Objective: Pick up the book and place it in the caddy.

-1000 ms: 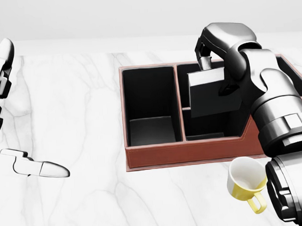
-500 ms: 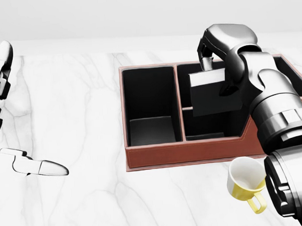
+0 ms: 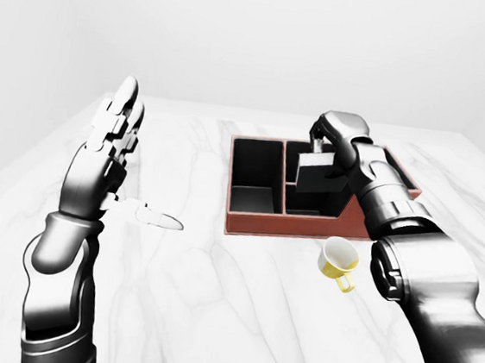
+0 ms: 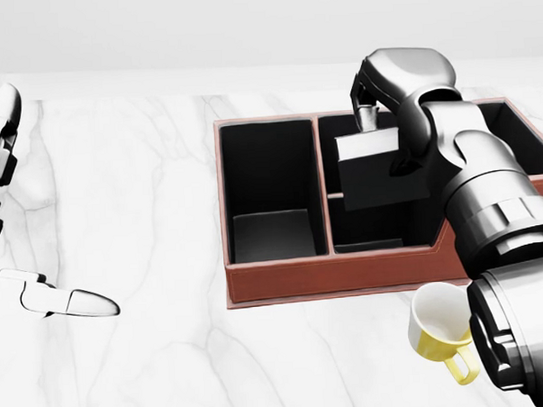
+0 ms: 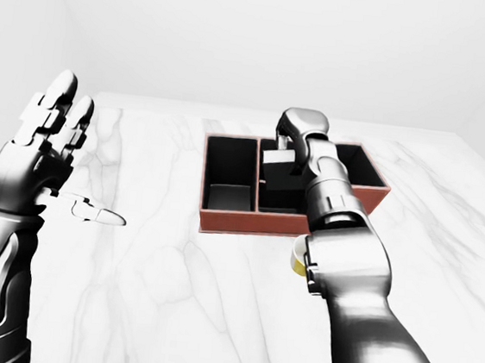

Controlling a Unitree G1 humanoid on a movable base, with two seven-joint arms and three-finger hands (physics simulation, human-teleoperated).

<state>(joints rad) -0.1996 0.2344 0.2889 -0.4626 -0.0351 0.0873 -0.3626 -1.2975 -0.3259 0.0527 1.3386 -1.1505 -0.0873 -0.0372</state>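
A: While we are holding the dark book [image 4: 375, 170] over the caddy [image 4: 275, 284], it is shifting a little: against the head view of half a second ago it is sitting slightly further left and its lower edge is dipping a touch lower. Are you reading that the same way?

B: We are. Our right hand [image 4: 387, 117] is closed on the book's upper edge, fingers pinching it from above, and the book is hanging upright and a bit tilted over the middle compartment, right of the tall divider. We are not seeing it resting on the caddy floor yet.

A: So we are judging this as small aligning before the lowering, not a release. The grip is looking the same as a second ago, and the camera is not moving, since the caddy and the yellow-and-white cup [image 4: 442, 329] are sitting where they were.

B: Agreed. Our left hand [image 3: 104, 158] is raised well away on the left, fingers spread, holding nothing, doing nothing for the task. The white marble table [image 4: 145, 191] around the caddy is unchanged.

A: Then we are thinking the placing is nearly done: what is left is bringing the book down between the divider and the low cross wall, and opening the fingers
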